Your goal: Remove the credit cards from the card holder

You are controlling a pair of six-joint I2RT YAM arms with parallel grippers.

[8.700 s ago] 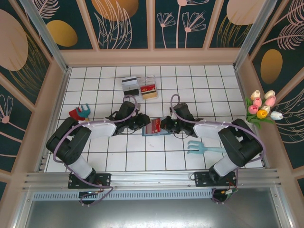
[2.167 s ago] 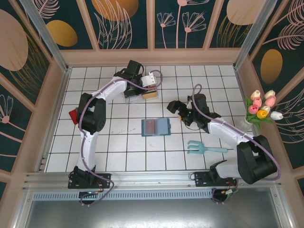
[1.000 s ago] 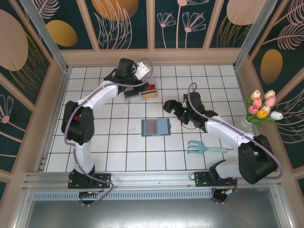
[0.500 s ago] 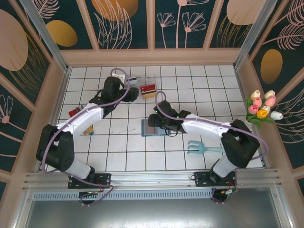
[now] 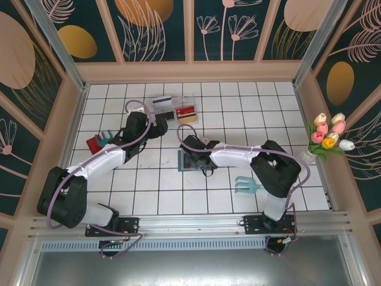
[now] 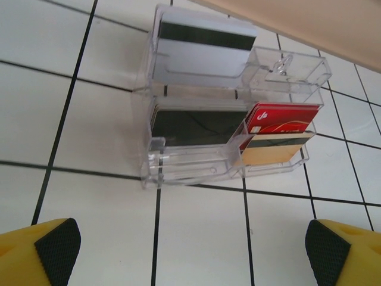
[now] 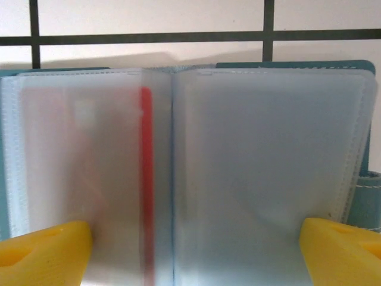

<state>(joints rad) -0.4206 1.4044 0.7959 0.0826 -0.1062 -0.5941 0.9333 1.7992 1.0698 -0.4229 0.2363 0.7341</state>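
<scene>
The right hand (image 7: 190, 253) hangs low over the flat teal-blue bifold card holder of soft material (image 7: 286, 65). It is released and carries nothing. Its yellow fingertips (image 7: 41, 247) stand wide, one at each outer edge of the opened panels. Judged from the task, this straddle sets it up to work a sleeve.

The card holder lies open and flat near the middle of the white tiled bench (image 5: 155, 190), frosted sleeves upward. A narrow red strip (image 7: 146, 179) shows through one sleeve beside the centre crease. It is probably the edge of a card not yet withdrawn, but the frosting hides the rest. The other sleeve looks empty.

The left hand (image 6: 190, 253) is likewise released, its black pads (image 6: 56, 244) far apart. It faces the clear plastic compartment tray (image 6: 149, 164), which stands beyond the card holder toward the back wall. The tray holds:
- a thin red plastic card (image 6: 280, 116), just behind a brownish-gold card (image 6: 274, 150);
- a dark grey-black card (image 6: 196, 126) beside them;
- a white-grey card with a black stripe (image 6: 202, 39) in the rear compartment.

The tray presumably serves as the drop-off, which would explain the left hand's station.

A light teal fork-shaped toy (image 5: 253, 185) lies right of the card holder, nearer the arm bases. A red block (image 5: 94, 143) lies well to its left, and a bunch of tulips (image 5: 327, 137) far to its right. Nothing lies between the card holder and the tray. The likely obstruction is the sleeve itself, close film over a thin card.
</scene>
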